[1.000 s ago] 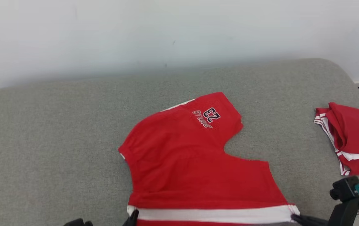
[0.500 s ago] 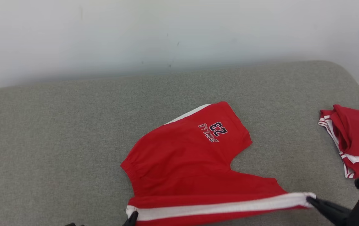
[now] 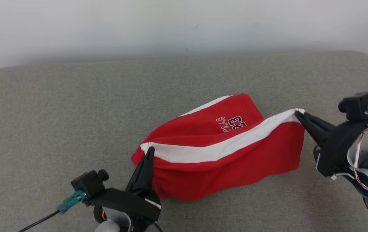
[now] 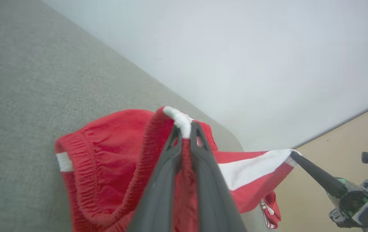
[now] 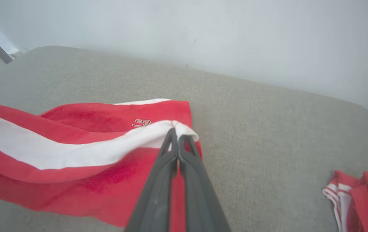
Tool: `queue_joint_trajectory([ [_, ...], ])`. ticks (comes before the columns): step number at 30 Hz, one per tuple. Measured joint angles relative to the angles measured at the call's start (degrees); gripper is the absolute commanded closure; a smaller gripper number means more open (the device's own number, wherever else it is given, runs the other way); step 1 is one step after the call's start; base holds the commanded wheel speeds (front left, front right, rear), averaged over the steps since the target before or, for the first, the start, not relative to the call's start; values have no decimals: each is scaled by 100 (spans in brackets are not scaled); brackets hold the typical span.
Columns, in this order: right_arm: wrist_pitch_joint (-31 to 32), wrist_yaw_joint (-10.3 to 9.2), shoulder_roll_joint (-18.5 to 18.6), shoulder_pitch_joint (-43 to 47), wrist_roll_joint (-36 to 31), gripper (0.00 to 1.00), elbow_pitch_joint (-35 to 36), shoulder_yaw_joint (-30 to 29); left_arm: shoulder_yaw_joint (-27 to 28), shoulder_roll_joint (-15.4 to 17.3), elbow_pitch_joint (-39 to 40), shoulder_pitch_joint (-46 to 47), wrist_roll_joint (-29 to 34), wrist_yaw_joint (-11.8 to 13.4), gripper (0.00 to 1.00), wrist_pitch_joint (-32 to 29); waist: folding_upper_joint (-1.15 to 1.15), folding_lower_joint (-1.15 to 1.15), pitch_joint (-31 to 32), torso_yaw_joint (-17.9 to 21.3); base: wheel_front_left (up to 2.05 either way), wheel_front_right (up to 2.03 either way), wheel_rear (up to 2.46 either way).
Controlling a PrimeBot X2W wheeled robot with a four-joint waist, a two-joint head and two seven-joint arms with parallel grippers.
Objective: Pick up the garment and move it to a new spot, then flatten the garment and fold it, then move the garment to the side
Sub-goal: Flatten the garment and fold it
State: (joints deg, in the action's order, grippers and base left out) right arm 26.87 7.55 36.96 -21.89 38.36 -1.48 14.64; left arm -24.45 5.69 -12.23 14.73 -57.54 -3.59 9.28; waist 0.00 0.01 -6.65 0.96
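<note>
Left tool point(image 3: 150, 150): closed, pinching the red shorts point(image 3: 222, 161) at the waistband point(image 4: 145, 154) end of the white side stripe point(image 3: 216, 149). Right tool point(image 3: 298, 112): closed, pinching the hem end of the same stripe. The stripe sags between them.

Shorts location: mid grey padded surface point(image 3: 58, 112). The near leg is lifted and hangs as a sagging sheet from the stripe. The far leg lies flat on the surface, 23 print point(image 3: 237, 122) up.

Step, as judged: the fold, near side over far side. Flattening looks done, and the move to the side is not yet done.

Next move needs both tools to travel together toward the wall, holding the stripe. They should lay the stripe along the far leg's white edge, lower it, then let go at the same time. Risk: with slack in the sheet, the underside may bunch.

View differences:
- Left wrist view: cloth clamped between the left tool's point(image 4: 185, 127) fingers, gathered elastic of the waistband, and the right tool point(image 4: 293, 154) on the stripe tip. The print is hidden there.
- Right wrist view: the right tool point(image 5: 175, 132) shut on the hem corner, plus a second red-and-white garment point(image 5: 361, 199) lying well apart to the right.
- Head view: how the lifted side lies over the flat leg.
</note>
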Motion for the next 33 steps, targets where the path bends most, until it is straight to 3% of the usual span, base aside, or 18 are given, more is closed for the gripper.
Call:
queue_joint_trajectory([
  [4,-493,0,8,-826,-168,100,-871,583,-38,-181,-636,524,41,20,100,274,0,0,-204,-145,0,0,0],
  [9,-1114,0,-25,-1749,-331,100,-1811,1188,16,-264,-1178,1041,20,261,100,505,0,0,-503,-315,0,0,0],
  [14,-1461,0,-121,-2411,-365,100,-2586,1710,-261,-282,-1300,1317,-237,311,100,560,1,0,-794,-460,0,0,0],
  [18,-1697,0,-166,-2793,-325,100,-3049,2035,-159,-280,-1179,1422,-245,420,99,564,1,1,-974,-561,0,0,0],
  [20,-1817,0,-201,-2958,-282,100,-3256,2165,-141,-279,-1121,1424,-226,463,64,570,1,1,-1036,-605,0,0,0],
  [21,-1884,0,-221,-3019,-246,92,-3360,2219,-156,-279,-1106,1424,-199,470,0,570,0,1,-1059,-625,0,0,0],
  [22,-1969,0,-242,-3076,-219,35,-3450,2269,-151,-282,-1088,1424,-172,502,0,570,1,1,-1078,-642,0,0,0],
  [23,-2037,0,-263,-3136,-193,0,-3552,2295,-141,-281,-1062,1425,-145,520,0,571,1,0,-1094,-654,0,0,0],
  [29,-2168,0,-364,-3460,162,0,-3908,2527,154,-281,-851,1430,423,672,0,576,1,0,-1080,-624,0,0,0],
  [33,-1525,0,-374,-3544,787,0,-4031,2536,492,-280,-457,1313,1524,786,0,576,1,-1,-968,-583,0,0,0],
])
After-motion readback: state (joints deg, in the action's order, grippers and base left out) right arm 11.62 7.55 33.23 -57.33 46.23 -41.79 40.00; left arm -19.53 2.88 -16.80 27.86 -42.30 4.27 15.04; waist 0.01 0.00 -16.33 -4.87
